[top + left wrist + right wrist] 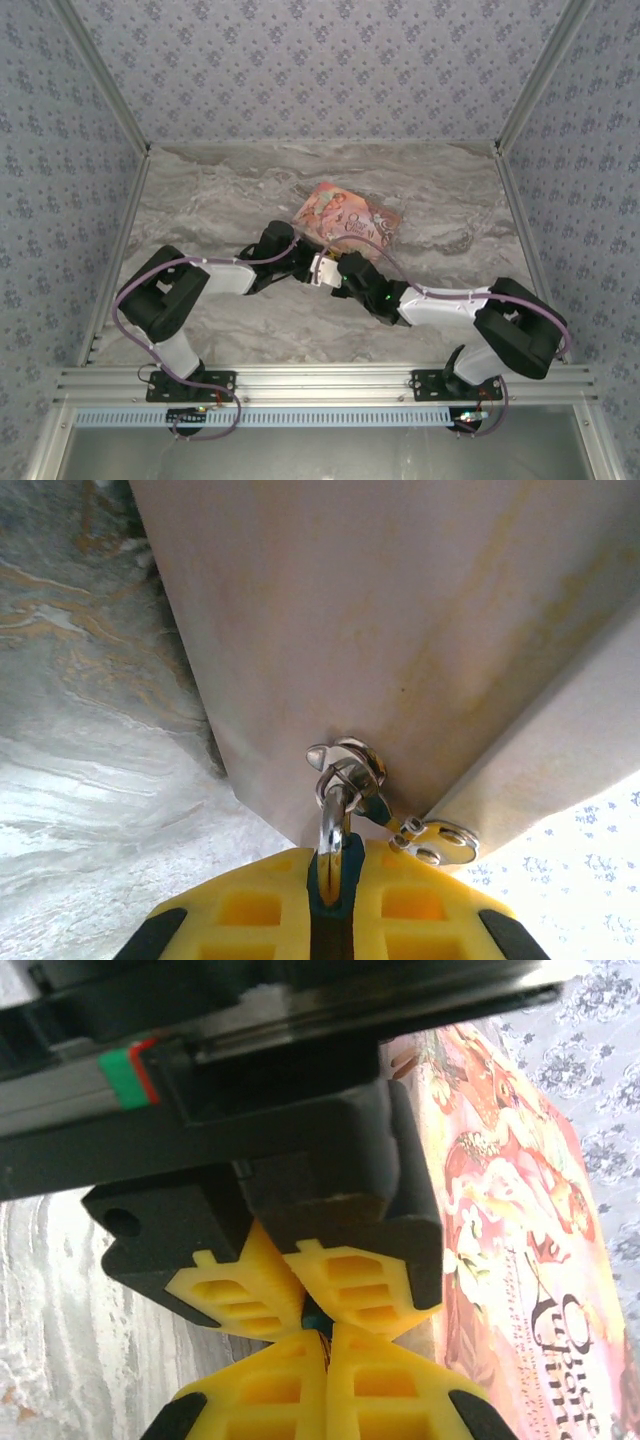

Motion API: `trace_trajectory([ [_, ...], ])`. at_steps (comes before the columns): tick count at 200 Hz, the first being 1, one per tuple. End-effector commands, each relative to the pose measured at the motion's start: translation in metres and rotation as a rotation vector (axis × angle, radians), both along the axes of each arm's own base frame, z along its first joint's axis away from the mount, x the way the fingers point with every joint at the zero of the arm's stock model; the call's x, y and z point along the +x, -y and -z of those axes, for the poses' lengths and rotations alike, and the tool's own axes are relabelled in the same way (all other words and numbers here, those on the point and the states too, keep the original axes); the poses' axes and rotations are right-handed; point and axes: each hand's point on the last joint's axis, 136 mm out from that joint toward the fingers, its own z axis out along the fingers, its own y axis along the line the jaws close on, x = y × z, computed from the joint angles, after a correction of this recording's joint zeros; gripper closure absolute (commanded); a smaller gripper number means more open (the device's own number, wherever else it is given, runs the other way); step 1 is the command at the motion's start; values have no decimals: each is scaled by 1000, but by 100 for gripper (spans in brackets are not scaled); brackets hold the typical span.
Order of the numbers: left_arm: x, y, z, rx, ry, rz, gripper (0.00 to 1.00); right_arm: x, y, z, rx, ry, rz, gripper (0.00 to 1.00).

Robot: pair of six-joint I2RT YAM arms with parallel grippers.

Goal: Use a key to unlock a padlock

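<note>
I was working in a staged lab booth: floral-papered wall panels (300, 70) boxed in a marble-patterned tabletop (220, 200) on three sides, and bare aluminium framing (320, 382) ran along its near edge.

The left arm (215, 278) and right arm (440, 305) both fold inward over the middle of the tabletop (200, 200), their wrists meeting tip to tip. The left jaws pinch the padlock (335, 880); the right jaws are pressed fully together.

Cannot tell the key apart where gripper pads meet. See just the shackle (333, 820) and a blue sliver of padlock (340, 885), otherwise buried between left gripper (335, 858) pads.
</note>
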Motion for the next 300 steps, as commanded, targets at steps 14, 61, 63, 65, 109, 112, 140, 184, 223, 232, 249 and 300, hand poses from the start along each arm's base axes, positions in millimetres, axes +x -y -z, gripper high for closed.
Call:
trace_trajectory([
  [14,-3,13,-19,-58,33,50,100,10,6,-21,259,-81,112,100],
  [61,-3,13,-19,-62,35,48,100,17,12,-14,541,-239,267,100],
  [63,-3,13,-20,-63,35,48,100,17,12,-14,547,-242,272,100],
  [65,-3,13,-20,-63,35,48,100,18,12,-14,555,-248,278,100],
  [109,-3,13,-21,-65,40,45,100,19,14,-8,642,-299,331,100],
  [112,-3,12,-21,-65,40,45,100,19,15,-7,636,-299,331,100],
  [140,-3,12,-19,-60,38,46,100,19,16,-5,604,-298,335,100],
  [184,-3,8,-13,-25,47,47,72,16,25,6,647,-347,412,100],
  [223,-5,-5,-5,32,44,42,53,14,27,11,722,-401,474,100],
  [232,-7,-9,-2,49,44,42,50,13,28,13,743,-419,491,100],
  [249,-8,-18,0,81,52,38,46,11,28,15,804,-460,520,100],
  [300,2,-60,-13,243,163,0,38,1,38,24,1090,-638,708,100],
])
